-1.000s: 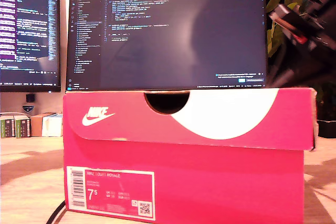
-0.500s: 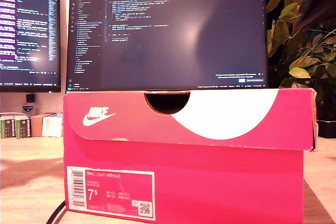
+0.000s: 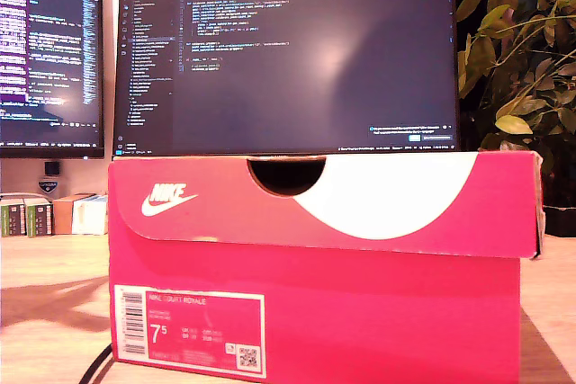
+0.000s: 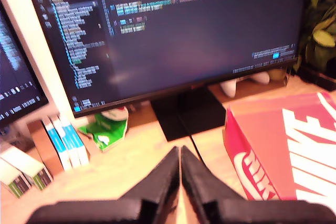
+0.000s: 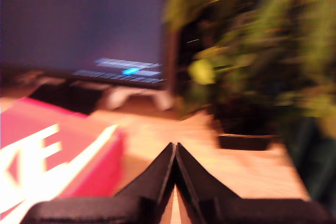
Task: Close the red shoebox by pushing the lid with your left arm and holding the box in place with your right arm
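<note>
My first gripper [image 4: 180, 153]: black fingers pressed together tip to tip, nothing between them. It hangs above the wooden tabletop [image 4: 131, 161], clear of the box. Just beside it sits the red shoebox [image 4: 283, 150], white lettering across its lid. Beyond the fingertips, the black base of the main monitor [image 4: 178, 30], code on its screen. Near that base, a green-and-white object [image 4: 107, 129] lies on the tabletop. Next to it, a row of upright blue-and-white books [image 4: 65, 142] and a brown one.

My second gripper [image 5: 175, 153]: fingers likewise closed against each other, empty, over bare tabletop. The picture is blurred. A corner of the shoebox shows to one side of the fingers, apart from them. Behind stands a leafy green plant [image 5: 252, 40] in a dark pot.

Exterior view: no arm or gripper visible. The shoebox [image 3: 315, 267] fills the foreground, resting on the tabletop [image 3: 45, 312]. Its lid [image 3: 405, 204] is down over the box, the front flap overlapping the body, with a white swoosh and a half-round finger notch at the top edge. A white size label [image 3: 189, 330] reads 7.5. Behind the box stands the main monitor [image 3: 288, 51]; a second monitor [image 3: 49, 51] sits at the exterior view's left, the plant [image 3: 517, 51] at its right. A dark cable [image 3: 94, 366] runs beside the box's lower corner at the exterior view's left.
</note>
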